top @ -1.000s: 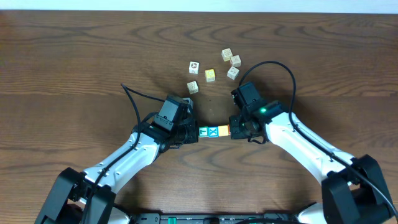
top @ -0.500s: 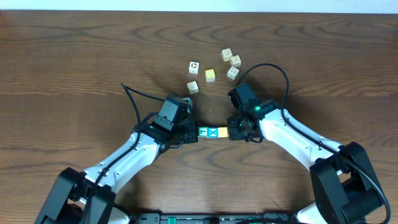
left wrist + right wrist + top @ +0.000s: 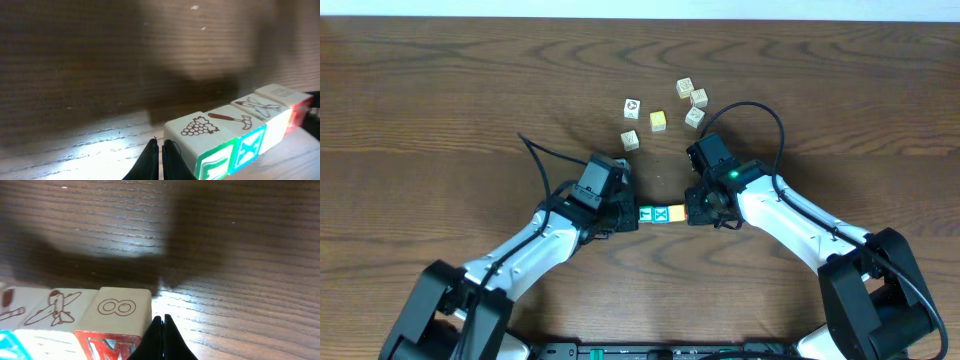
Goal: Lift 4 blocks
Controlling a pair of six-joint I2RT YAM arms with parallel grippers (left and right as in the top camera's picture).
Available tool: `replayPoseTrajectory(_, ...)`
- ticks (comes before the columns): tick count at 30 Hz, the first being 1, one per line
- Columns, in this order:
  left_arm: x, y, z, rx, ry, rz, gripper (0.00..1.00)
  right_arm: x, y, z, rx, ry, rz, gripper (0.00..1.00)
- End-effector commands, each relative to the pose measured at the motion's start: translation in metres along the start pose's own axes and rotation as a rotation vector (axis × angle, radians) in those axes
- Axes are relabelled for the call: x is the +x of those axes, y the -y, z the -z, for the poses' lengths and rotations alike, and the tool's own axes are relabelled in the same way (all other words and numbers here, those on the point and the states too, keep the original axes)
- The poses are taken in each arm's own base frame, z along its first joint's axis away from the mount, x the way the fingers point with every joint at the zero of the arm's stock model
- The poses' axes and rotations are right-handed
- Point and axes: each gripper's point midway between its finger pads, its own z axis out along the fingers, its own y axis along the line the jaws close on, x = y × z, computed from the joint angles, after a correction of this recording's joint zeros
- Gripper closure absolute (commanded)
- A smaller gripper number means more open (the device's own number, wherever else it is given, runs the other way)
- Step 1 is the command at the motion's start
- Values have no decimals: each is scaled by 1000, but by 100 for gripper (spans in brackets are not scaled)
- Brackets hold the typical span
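Observation:
Four blocks form one tight row between my two grippers. The teal-green block point(image 3: 647, 213) point(image 3: 212, 165) is at the left end, then the blue X block point(image 3: 665, 213) point(image 3: 248, 147), then the yellow-orange block point(image 3: 679, 212) point(image 3: 275, 125). The red M block point(image 3: 112, 345) point(image 3: 299, 112) is at the right end, under the right arm in the overhead view. My left gripper point(image 3: 632, 214) point(image 3: 161, 150) is shut, its tips against the teal-green block's outer side. My right gripper point(image 3: 690, 212) point(image 3: 161, 322) is shut, pressed against the red block's outer side. The row's shadow lies on the wood a little behind it.
Several cream-faced cubes point(image 3: 632, 107) and a pale yellow cube point(image 3: 658, 121) are scattered on the wooden table point(image 3: 440, 100) behind the grippers. A black cable point(image 3: 760, 110) loops over the right arm, and another point(image 3: 535, 160) rises from the left arm.
The right arm's forearm has swung slightly to the left. The row of blocks and both shut grippers stay in almost the same place.

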Motion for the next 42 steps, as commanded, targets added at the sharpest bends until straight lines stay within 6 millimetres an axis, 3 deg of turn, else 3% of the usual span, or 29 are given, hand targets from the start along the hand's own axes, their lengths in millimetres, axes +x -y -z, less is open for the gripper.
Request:
replayPoseTrajectory(1,4,40,-2,139,-44,-65,92,9,-52,8,-195,-47,62,99)
replayPoseTrajectory(26,1,22,-9,36,-13,-64,93,8,-43,4,-145,-36,60,99)
replayPoseTrajectory(42,13,8,-21,-17,-48,-62,93,16,-31,-4,-98,-47,55,99)
